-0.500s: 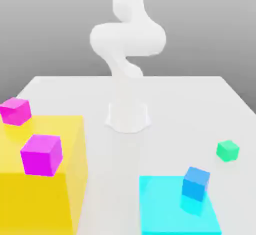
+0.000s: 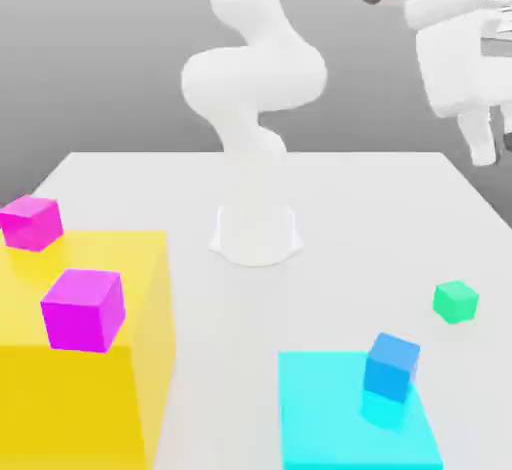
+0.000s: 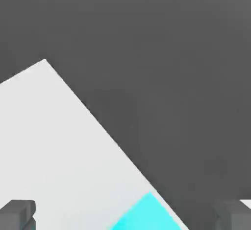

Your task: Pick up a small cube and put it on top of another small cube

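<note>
The small green cube (image 2: 456,301) rests on the white table (image 2: 340,208) toward the exterior view's right. The smaller magenta cube (image 2: 32,222) sits at the far left, by the back corner of a yellow block (image 2: 140,358). My gripper (image 2: 495,143) hangs high at the upper right, well above the green cube and apart from it. In the hand view my gripper (image 3: 125,217) is open, its dark fingertips (image 3: 17,214) wide apart with nothing between them, over the table's edge and a cyan corner (image 3: 144,214).
A bigger magenta cube (image 2: 84,310) lies on the yellow block. A blue cube (image 2: 391,366) stands on a flat cyan pad (image 2: 330,428) at the front. The arm's white base (image 2: 256,230) rises mid-table.
The hand has swung into the exterior view at the upper right, and the upper arm has leaned left. No cube has moved.
</note>
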Controlling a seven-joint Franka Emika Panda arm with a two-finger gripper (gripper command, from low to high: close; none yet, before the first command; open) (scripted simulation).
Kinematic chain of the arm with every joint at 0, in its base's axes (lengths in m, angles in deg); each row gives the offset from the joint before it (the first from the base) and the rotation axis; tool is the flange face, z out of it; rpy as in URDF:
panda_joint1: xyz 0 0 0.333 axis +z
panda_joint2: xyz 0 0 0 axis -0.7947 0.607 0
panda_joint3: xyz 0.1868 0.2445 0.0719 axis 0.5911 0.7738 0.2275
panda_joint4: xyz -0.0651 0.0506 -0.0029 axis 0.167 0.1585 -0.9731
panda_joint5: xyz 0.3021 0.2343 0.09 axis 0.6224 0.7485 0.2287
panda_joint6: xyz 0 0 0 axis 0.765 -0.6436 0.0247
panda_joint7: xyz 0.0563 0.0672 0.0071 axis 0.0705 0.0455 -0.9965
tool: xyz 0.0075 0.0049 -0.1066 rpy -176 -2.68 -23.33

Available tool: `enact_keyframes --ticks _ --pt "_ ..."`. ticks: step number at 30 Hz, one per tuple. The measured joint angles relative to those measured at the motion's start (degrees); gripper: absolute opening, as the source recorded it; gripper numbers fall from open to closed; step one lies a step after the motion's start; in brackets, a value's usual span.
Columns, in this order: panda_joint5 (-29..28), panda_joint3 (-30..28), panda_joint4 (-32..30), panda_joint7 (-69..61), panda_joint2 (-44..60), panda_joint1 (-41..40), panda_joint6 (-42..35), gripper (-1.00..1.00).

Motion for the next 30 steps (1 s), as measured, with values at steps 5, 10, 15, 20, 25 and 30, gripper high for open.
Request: enact_keyframes --ticks 5,10,15,20,25,30 --pt "0.1 3.4 -4.3 -8.4 7.8 6.2 4.9 0.0" --pt "-2.9 7.6 -8.5 -14.6 15.7 11.8 9.9 0.0" --pt "-11.2 6.9 -11.2 -15.0 24.4 16.9 15.7 0.0" --pt "-17.5 0.3 -9.4 -10.7 34.6 22.2 23.7 0.0" --pt "-17.9 -0.5 -9.2 -10.3 35.9 22.9 24.7 -1.0" --pt "-16.5 1.3 -9.8 -11.5 32.6 21.4 22.1 -1.0"
